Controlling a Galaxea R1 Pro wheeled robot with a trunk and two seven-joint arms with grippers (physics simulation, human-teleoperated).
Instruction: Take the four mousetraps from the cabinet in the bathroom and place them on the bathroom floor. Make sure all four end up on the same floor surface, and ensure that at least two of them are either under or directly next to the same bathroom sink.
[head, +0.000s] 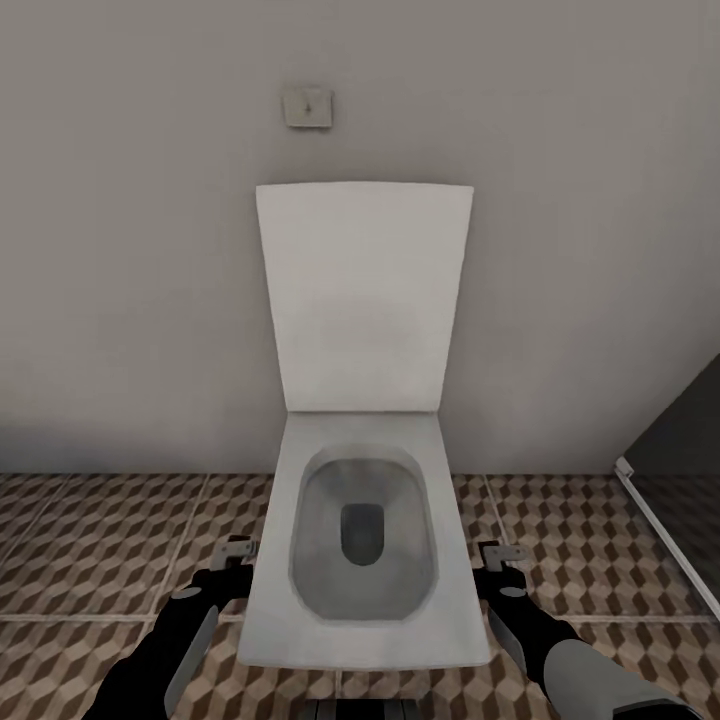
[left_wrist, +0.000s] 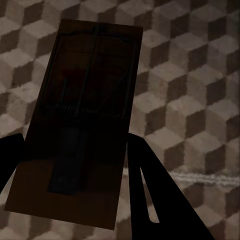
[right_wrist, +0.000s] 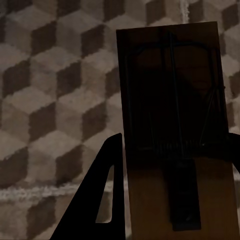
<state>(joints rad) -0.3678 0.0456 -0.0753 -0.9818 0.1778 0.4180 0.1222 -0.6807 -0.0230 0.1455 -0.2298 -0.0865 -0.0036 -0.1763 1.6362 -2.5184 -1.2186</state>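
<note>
Both arms hang low at the bottom corners of the head view, left gripper (head: 236, 556) and right gripper (head: 500, 560) each clamped on a mousetrap (left_wrist: 80, 125), another mousetrap (right_wrist: 177, 130).

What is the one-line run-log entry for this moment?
left gripper: holds brown wooden mousetrap | right gripper: holds second mousetrap | facing: white toilet | below: cube-patterned floor

White toilet (head: 365, 560); grey wall (head: 130, 250); brown-tan-cream cube-patterned floor tiles (head: 90, 540); brown mousetrap (left_wrist: 80, 125), dark metal parts.

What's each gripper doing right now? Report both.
Left gripper: shut on a mousetrap.
Right gripper: shut on another mousetrap.
</note>
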